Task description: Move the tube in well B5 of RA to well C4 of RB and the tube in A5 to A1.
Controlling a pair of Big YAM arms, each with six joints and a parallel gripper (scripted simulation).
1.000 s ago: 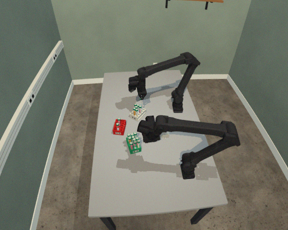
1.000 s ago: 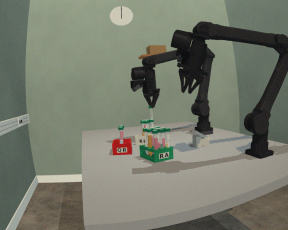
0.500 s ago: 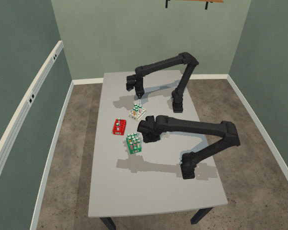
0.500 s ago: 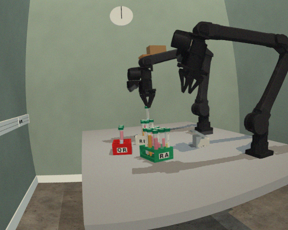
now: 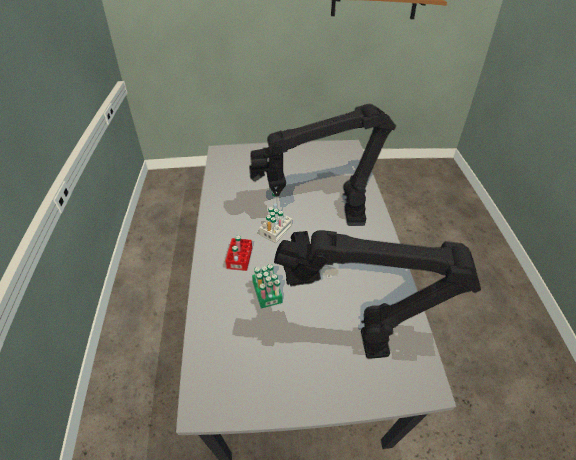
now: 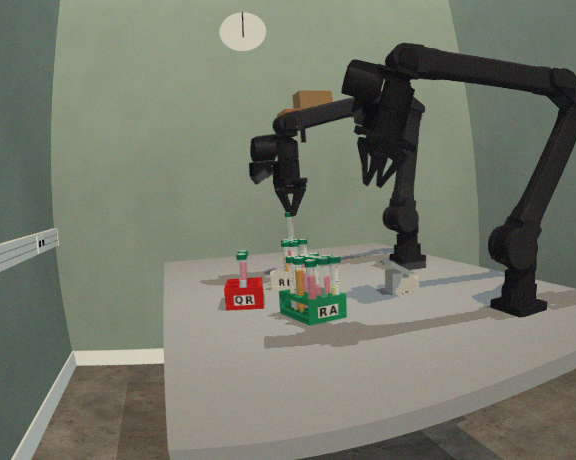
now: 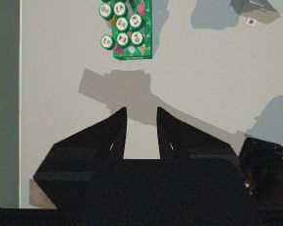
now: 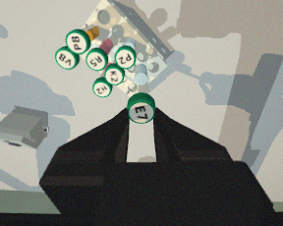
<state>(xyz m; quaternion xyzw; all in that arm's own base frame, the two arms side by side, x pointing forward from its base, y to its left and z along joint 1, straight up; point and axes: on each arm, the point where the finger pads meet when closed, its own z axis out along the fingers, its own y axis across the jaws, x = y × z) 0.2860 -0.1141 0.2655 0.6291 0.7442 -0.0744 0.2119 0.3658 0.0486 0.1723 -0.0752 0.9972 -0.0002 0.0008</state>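
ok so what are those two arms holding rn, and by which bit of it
The right tool holds the tube marked E7 by its green cap, at the top. The left tool holds nothing.

Two black arms reach over a pale worktop [image 5: 302, 370] of tube racks

A green rack [image 5: 268, 300] holds a cluster of green-capped tubes; near it, a red rack [image 5: 238, 266] carries two; a white rack [image 5: 277, 236] bears several more, one hand [image 5: 277, 193] hanging above its far side; the other arm [image 5: 392, 254] bends over the worktop beside the green rack.
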